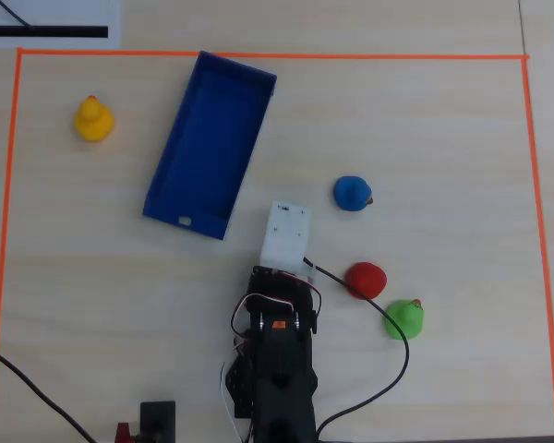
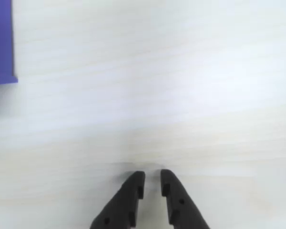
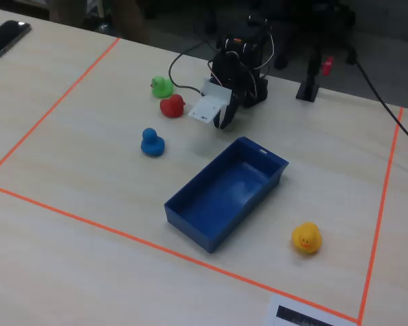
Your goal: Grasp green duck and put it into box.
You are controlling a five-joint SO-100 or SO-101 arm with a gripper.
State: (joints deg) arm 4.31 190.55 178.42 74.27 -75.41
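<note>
Tool [image 2: 152,183] hangs low over bare bench [image 2: 157,95], empty, its two dark jaws nearly together with only a narrow slit between them in the wrist view. Green duck [image 1: 404,318] sits on the bench to the right of the arm [image 1: 279,360] in the overhead view, just beside the red duck [image 1: 366,279], the two apparently touching or nearly so. Blue duck [image 1: 353,194] stands apart, further up in that view. Box [image 1: 212,148], dark blue and empty, lies at a slant upper left of the tool; its corner shows at the left edge of the wrist view. Yellow duck [image 1: 93,119] sits alone beyond the box, near the orange tape border [image 1: 9,185].
</note>
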